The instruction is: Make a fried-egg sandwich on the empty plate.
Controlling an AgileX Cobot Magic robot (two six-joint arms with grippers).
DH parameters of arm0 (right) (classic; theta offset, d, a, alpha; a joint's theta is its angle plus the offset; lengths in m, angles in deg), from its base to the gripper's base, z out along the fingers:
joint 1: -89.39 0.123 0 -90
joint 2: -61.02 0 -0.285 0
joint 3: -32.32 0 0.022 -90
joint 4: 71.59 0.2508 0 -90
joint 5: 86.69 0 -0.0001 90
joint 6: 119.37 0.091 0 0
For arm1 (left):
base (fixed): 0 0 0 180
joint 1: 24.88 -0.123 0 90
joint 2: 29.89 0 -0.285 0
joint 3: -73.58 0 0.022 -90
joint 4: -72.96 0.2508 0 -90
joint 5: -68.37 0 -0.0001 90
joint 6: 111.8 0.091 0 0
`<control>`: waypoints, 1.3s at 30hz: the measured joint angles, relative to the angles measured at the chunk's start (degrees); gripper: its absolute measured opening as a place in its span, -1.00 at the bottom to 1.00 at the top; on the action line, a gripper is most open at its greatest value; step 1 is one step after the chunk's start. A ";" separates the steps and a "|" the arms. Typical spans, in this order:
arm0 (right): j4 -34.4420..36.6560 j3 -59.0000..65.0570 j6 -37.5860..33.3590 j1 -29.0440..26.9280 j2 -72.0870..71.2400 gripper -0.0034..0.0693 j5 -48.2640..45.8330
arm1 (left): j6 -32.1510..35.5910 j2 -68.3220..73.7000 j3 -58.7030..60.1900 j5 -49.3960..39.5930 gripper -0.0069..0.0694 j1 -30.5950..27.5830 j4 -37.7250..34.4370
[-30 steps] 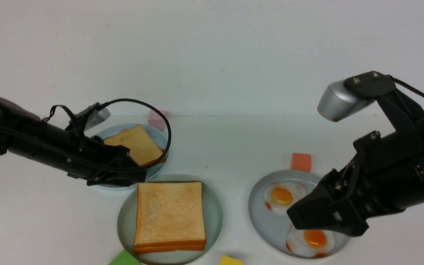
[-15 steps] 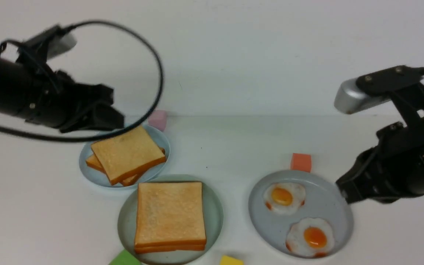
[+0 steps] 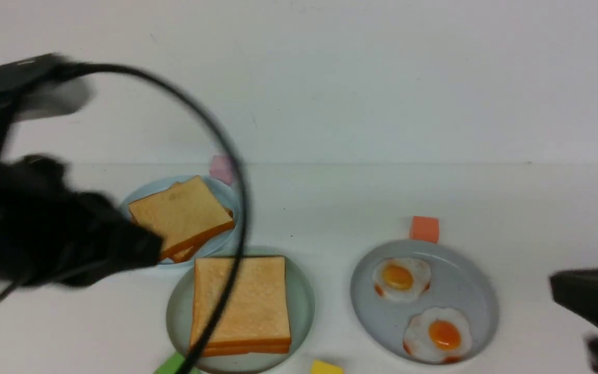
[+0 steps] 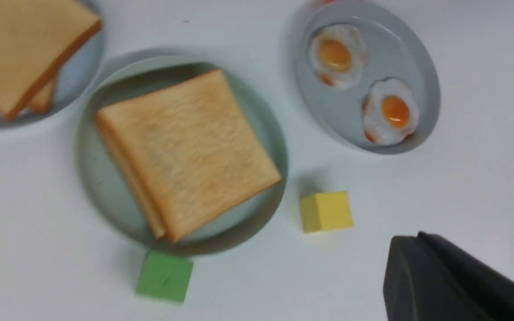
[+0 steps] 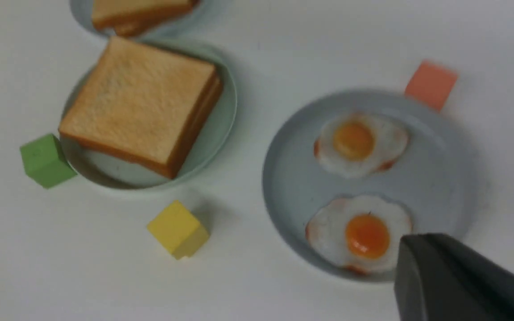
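Two square golden toast slices (image 3: 257, 296) lie stacked flat on the pale mint-green plate (image 3: 303, 306). No egg shows between them. The stack also shows in the left wrist view (image 4: 185, 151) and the right wrist view (image 5: 141, 102). My left gripper (image 3: 151, 249) is blurred, shut and empty, left of the plates; its tip shows in its wrist view (image 4: 402, 249). My right gripper (image 3: 563, 285) is shut and empty at the lower right, beside the egg plate; its tip also shows in the right wrist view (image 5: 411, 249).
A grey-blue plate (image 3: 465, 280) holds two fried eggs (image 3: 400, 278) (image 3: 439, 335). A light-blue plate (image 3: 226, 195) holds a skewed toast pile (image 3: 179, 215). Small blocks lie around: orange (image 3: 424, 229), pink (image 3: 221, 169), green (image 3: 174, 365), yellow (image 3: 325, 368). My left arm's cable loops over the mint plate.
My left arm has swung up off the toast pile, then towards the camera. My right arm has pulled back off the egg plate to the lower right edge.
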 joint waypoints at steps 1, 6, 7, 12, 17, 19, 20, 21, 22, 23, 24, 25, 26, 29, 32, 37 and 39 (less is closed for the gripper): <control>-0.17 3.39 -0.95 0.00 -4.35 -0.93 2.49 | -2.22 -4.37 2.17 -0.06 -0.85 0.06 1.08; -0.34 15.19 -1.64 0.00 -20.71 -0.92 9.95 | -5.76 -19.17 11.64 -1.80 -0.85 0.06 0.83; -0.39 16.16 -1.64 0.00 -22.70 -0.92 10.28 | -6.13 -21.35 12.89 -2.10 -0.85 0.06 -0.18; -0.58 20.05 -1.72 0.00 -31.77 -0.92 11.82 | -6.92 -32.14 17.78 -2.17 -0.85 0.06 -7.14; -0.65 20.11 -1.72 0.00 -36.02 -0.92 12.15 | -7.34 -36.76 19.15 -2.42 -0.85 0.06 -7.94; -0.76 20.11 -1.72 0.00 -36.50 -0.91 12.22 | -7.34 -37.68 19.32 -2.46 -0.85 0.06 -8.10; -0.76 20.11 -1.72 0.00 -36.50 -0.91 12.22 | -7.34 -37.73 19.32 -2.40 -0.85 0.06 -8.10; -0.76 20.11 -1.72 0.00 -36.50 -0.91 12.22 | -7.34 -37.74 19.37 -2.47 -0.85 0.06 -8.10; -0.76 20.11 -1.72 0.00 -36.50 -0.90 12.22 | -7.34 -37.74 19.37 -2.47 -0.85 0.06 -8.10; -0.76 20.11 -1.72 0.00 -36.50 -0.90 12.22 | -7.34 -37.74 19.37 -2.47 -0.85 0.06 -8.10; -0.76 20.11 -1.72 0.00 -36.50 -0.90 12.22 | -7.34 -37.74 19.37 -2.47 -0.85 0.06 -8.10; -0.76 20.11 -1.72 0.00 -36.50 -0.90 12.22 | -7.34 -37.74 19.37 -2.47 -0.85 0.06 -8.10; -0.76 20.11 -1.72 0.00 -36.50 -0.90 12.22 | -7.34 -37.74 19.37 -2.47 -0.85 0.06 -8.10; -0.76 20.11 -1.72 0.00 -36.50 -0.90 12.27 | -7.34 -37.74 19.37 -2.47 -0.85 0.06 -8.10; -0.76 20.11 -1.72 0.00 -36.50 -0.89 12.27 | -7.34 -37.74 19.37 -2.47 -0.85 0.06 -8.10; -0.76 20.11 -1.74 0.00 -36.50 -0.88 12.27 | -4.23 -37.86 20.36 2.40 -0.85 0.06 -1.98; -0.78 20.11 -1.78 0.00 -36.50 -0.88 12.27 | -4.25 -40.06 23.57 9.33 -0.85 -0.22 5.46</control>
